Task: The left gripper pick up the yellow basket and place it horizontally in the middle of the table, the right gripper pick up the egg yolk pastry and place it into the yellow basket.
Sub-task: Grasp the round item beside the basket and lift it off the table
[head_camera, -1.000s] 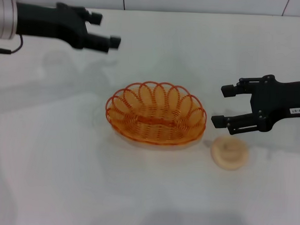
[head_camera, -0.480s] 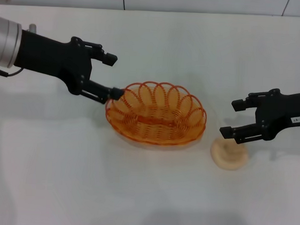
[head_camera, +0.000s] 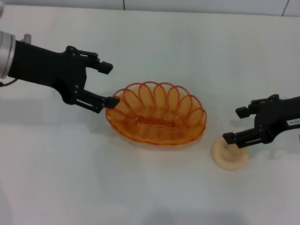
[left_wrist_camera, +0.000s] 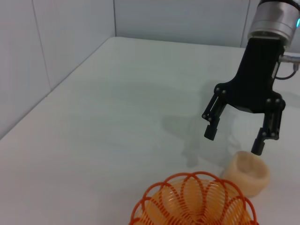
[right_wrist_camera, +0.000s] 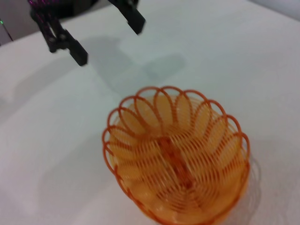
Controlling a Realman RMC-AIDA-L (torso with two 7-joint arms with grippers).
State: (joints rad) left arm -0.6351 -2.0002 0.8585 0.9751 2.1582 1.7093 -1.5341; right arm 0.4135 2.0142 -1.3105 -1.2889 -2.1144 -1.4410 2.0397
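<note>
Orange yellow basket (head_camera: 156, 114) between spread end effectors.

Basket (head_camera: 156, 113) stood mid-table (head_camera: 146, 192); pastry (head_camera: 229, 153) just beside its right; bare surface lay all around.

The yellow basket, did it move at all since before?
No. The yellow basket sits at the same spot on the table, beside the egg yolk pastry.

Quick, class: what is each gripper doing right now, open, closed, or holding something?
Left gripper: open, holding nothing, beside the yellow basket.
Right gripper: open, holding nothing, just over the egg yolk pastry.
</note>
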